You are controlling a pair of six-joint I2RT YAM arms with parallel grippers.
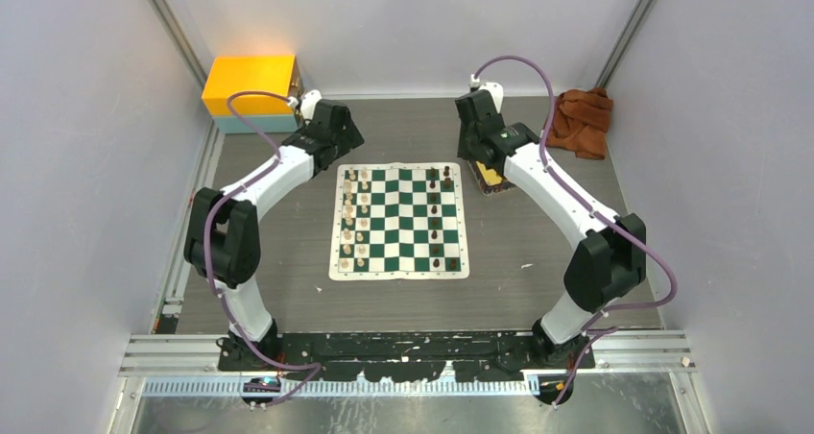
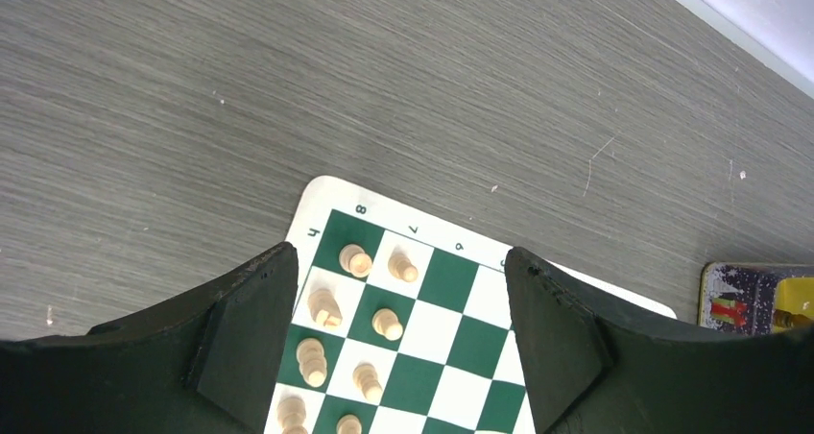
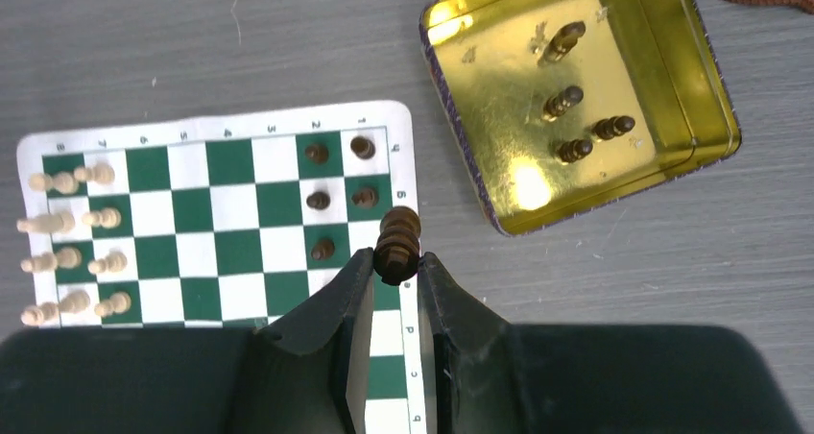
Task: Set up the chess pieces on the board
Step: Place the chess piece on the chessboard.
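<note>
On the grey grained table [image 1: 518, 261]: board [image 1: 399, 221] under left fingers [image 2: 240, 328] and right fingers [image 3: 451, 309], gold tin [image 3: 576, 98] right of the right fingers, yellow box [image 1: 251, 84] beyond the left fingers, probably a brown cloth [image 1: 583, 117] farther right.

I see the board [image 1: 399, 221] mid-table, the tray [image 3: 653, 60] just off its far-right corner, with four chess pieces [image 3: 563, 101] inside.

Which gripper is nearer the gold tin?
Right. The right gripper, gripping a dark piece, is at the board edge beside the tin; the left gripper is across the board, over cream pieces.

Board [image 3: 240, 204] partly behind right pincer [image 3: 395, 261], right wrist view.
</note>
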